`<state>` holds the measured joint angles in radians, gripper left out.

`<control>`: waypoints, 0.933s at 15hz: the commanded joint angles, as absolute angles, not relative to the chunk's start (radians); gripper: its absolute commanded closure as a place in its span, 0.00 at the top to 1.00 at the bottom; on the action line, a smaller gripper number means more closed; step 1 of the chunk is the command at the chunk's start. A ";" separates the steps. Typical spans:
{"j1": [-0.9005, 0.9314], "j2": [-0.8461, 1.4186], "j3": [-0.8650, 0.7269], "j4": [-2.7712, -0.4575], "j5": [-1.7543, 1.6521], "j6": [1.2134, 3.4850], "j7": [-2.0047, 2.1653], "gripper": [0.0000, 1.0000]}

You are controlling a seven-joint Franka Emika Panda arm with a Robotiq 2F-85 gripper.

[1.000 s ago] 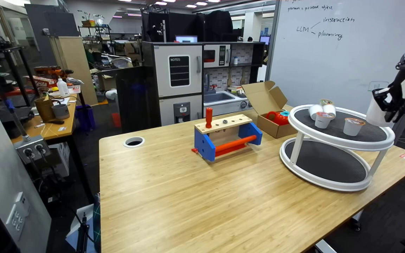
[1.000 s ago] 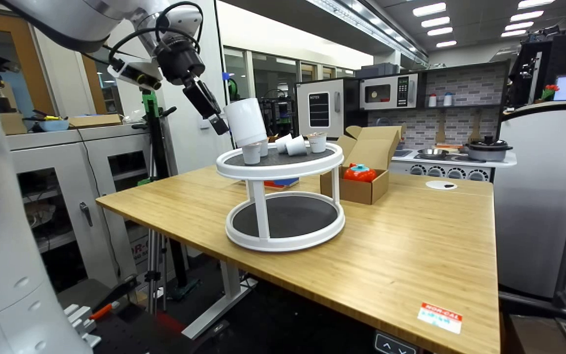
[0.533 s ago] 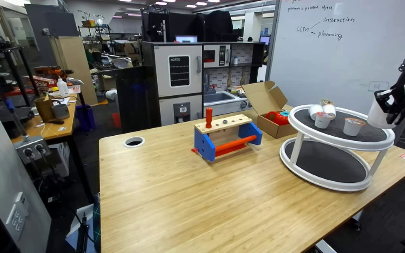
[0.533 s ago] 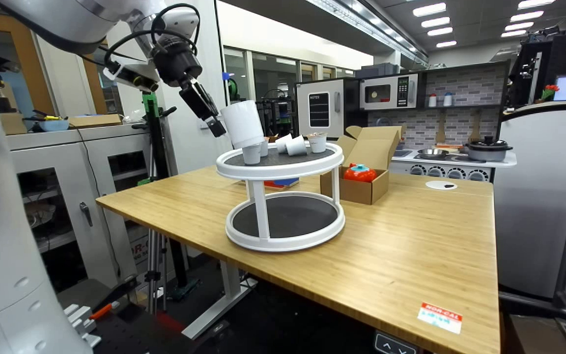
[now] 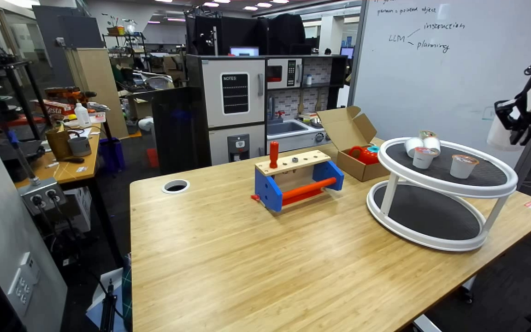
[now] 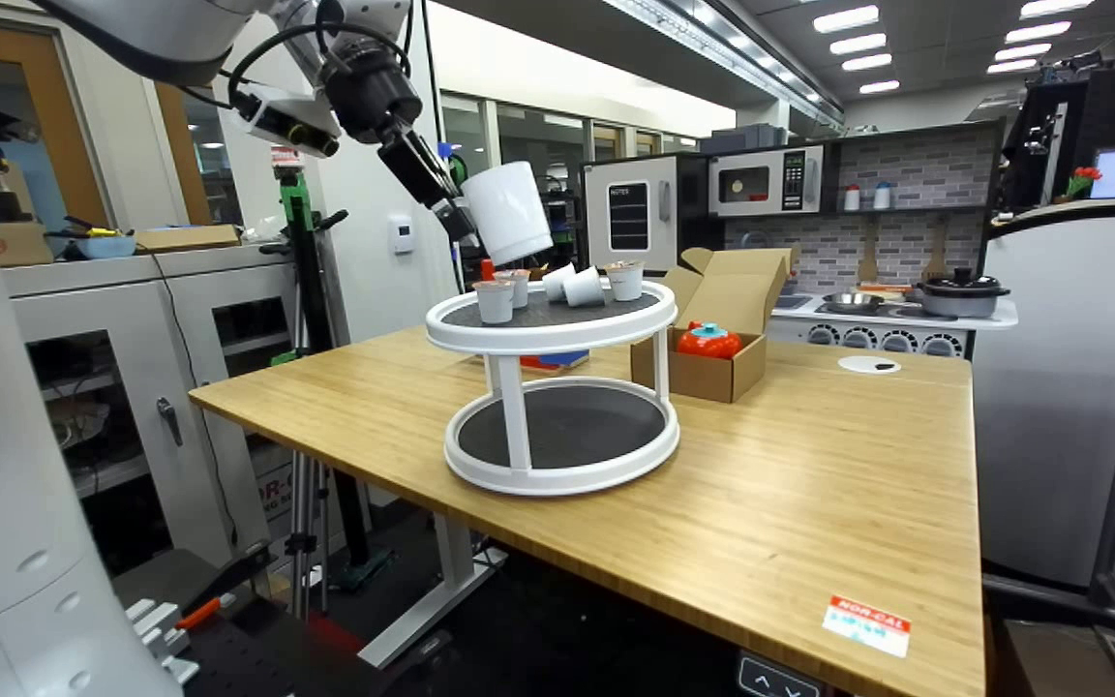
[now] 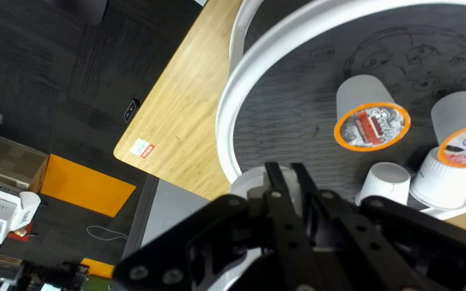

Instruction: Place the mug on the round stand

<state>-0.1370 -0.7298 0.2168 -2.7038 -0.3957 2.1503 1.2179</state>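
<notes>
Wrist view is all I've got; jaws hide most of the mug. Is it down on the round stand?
Observer: No. An exterior view shows a gap between the mug and the round stand.
Operator: Can't judge its angle from here. Level?
Observer: No, it hangs tilted in that exterior view.
Operator: I count four small cups on top. Any more?
Observer: Yes. A fifth cup, standing upright on top, shows in an exterior view.
</notes>
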 commanded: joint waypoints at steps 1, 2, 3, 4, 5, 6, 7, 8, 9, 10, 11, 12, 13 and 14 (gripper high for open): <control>-0.175 -0.690 0.224 -2.656 -0.430 2.158 1.218 0.02; -0.183 -0.678 0.226 -2.644 -0.440 2.163 1.221 0.02; -0.191 -0.666 0.226 -2.633 -0.454 2.169 1.225 0.02; -0.196 -0.651 0.225 -2.623 -0.465 2.177 1.225 0.02; -0.201 -0.630 0.222 -2.610 -0.478 2.189 1.224 0.02; -0.205 -0.607 0.220 -2.596 -0.492 2.200 1.223 0.02; -0.211 -0.579 0.219 -2.581 -0.509 2.215 1.224 0.02; -0.214 -0.554 0.217 -2.567 -0.522 2.230 1.224 0.02; -0.215 -0.524 0.214 -2.550 -0.535 2.244 1.221 0.02; -0.214 -0.494 0.209 -2.533 -0.543 2.258 1.219 0.02; -0.208 -0.466 0.204 -2.516 -0.545 2.267 1.212 0.02; -0.200 -0.443 0.197 -2.501 -0.542 2.272 1.206 0.02; -0.188 -0.422 0.185 -2.489 -0.526 2.286 1.195 0.02; -0.185 -0.395 0.177 -2.477 -0.524 2.301 1.188 0.02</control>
<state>-0.2024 -0.4659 0.2050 -2.5254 -0.5284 2.2750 1.2168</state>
